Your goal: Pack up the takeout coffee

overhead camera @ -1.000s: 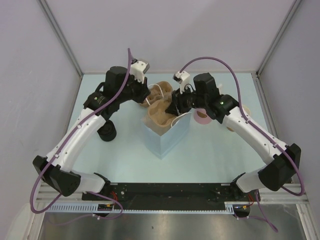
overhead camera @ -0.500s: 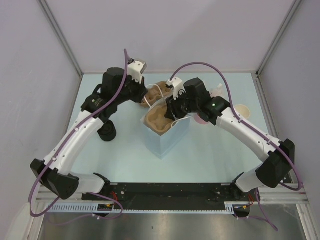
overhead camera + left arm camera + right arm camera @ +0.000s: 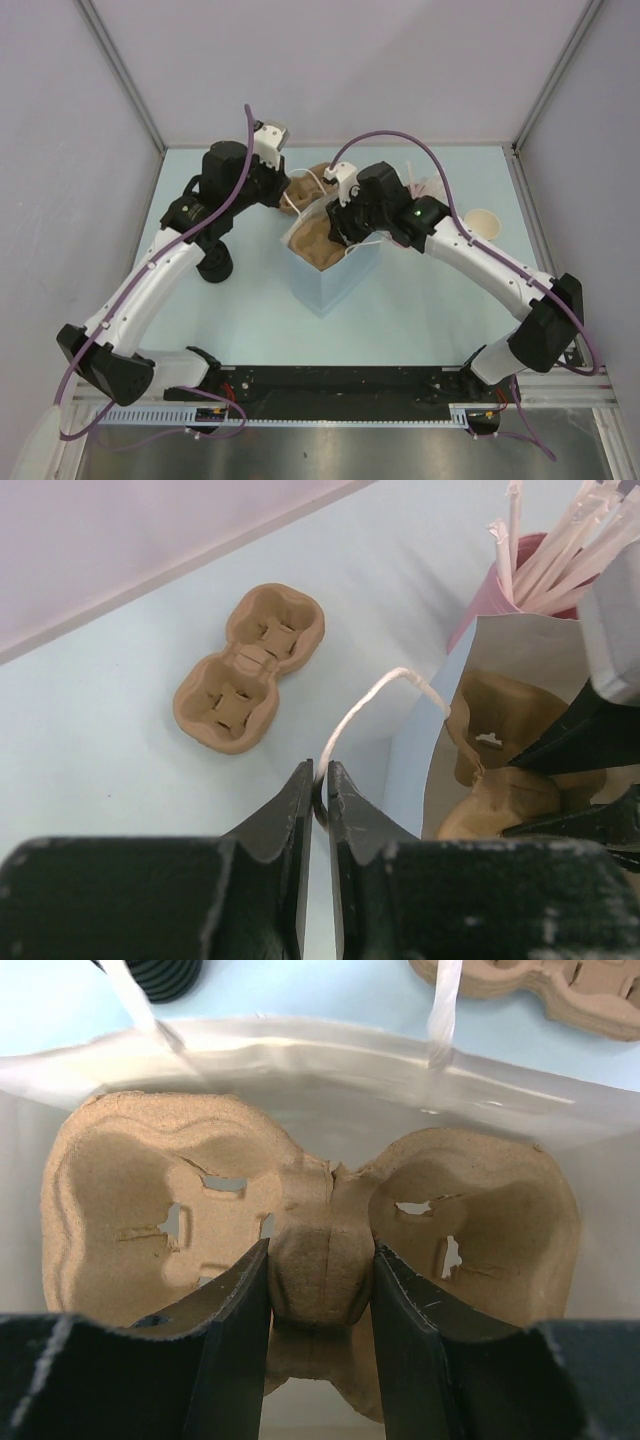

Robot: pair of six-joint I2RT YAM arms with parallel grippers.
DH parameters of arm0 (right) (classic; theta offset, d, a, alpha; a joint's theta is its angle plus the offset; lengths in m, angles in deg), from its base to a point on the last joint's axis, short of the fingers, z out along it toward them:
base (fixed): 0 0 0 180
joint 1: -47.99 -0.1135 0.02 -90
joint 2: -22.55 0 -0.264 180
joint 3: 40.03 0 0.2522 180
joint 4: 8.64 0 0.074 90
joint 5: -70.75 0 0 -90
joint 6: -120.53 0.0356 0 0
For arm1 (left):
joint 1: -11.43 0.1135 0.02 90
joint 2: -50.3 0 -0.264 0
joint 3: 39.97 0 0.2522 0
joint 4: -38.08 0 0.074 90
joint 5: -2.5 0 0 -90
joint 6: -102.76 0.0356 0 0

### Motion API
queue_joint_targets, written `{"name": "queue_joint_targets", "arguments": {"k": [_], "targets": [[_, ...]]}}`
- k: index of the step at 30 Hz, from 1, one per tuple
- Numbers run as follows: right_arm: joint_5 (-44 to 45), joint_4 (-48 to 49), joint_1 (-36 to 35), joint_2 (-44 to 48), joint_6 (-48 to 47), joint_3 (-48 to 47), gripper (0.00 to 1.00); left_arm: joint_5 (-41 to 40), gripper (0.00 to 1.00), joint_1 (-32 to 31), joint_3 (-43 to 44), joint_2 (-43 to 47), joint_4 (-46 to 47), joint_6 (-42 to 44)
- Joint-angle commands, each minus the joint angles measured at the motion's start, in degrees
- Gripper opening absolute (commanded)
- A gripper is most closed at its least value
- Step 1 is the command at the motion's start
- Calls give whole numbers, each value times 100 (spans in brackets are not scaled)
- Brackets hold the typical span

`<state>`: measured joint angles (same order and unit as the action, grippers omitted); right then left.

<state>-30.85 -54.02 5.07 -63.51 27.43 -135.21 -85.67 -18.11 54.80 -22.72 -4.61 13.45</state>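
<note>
Overhead, at the far left, a black ribbed round thing [image 3: 215, 265] stands on the table [image 3: 420, 300] beside my left arm; it may be a lid or a stack of lids, I cannot tell which. Next, the left gripper [image 3: 320, 780] has its jaws pinched almost together on the white cord handle [image 3: 375, 695] of the paper bag [image 3: 335, 275], holding the bag's mouth up and wide. At about 3 o'clock from that gripper, a spare pulp carrier [image 3: 250, 670] lies flat on the table, apart from the bag. In the middle, the right gripper [image 3: 320, 1260] reaches down into the bag with its jaws clamped on the narrow waist of a two-cup pulp carrier [image 3: 130, 1190]. In the right wrist view this carrier's long axis runs from 9 to 3 o'clock, square across the jaws, and both its wells are empty. Further right, a pink cup of straws [image 3: 500, 600] stands just beyond the bag. Furthest right, the tan paper cup [image 3: 483, 222] stands upright and open on the table, at about 3 o'clock from the right gripper and well apart from it, with no lid on. I judge the right arm much the nearer to it, so once the carrier is seated, that arm would swing out toward 3 o'clock to fetch the cup.
</note>
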Motion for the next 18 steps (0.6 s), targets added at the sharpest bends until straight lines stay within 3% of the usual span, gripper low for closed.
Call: {"name": "queue_joint_targets", "arguments": {"k": [1, 18], "targets": [[105, -29, -50, -121, -69, -13, 28, -121, 15, 27, -147, 331, 414, 169], [70, -134, -235, -455, -104, 180, 27, 705, 15, 27, -314, 455, 678, 19]]}}
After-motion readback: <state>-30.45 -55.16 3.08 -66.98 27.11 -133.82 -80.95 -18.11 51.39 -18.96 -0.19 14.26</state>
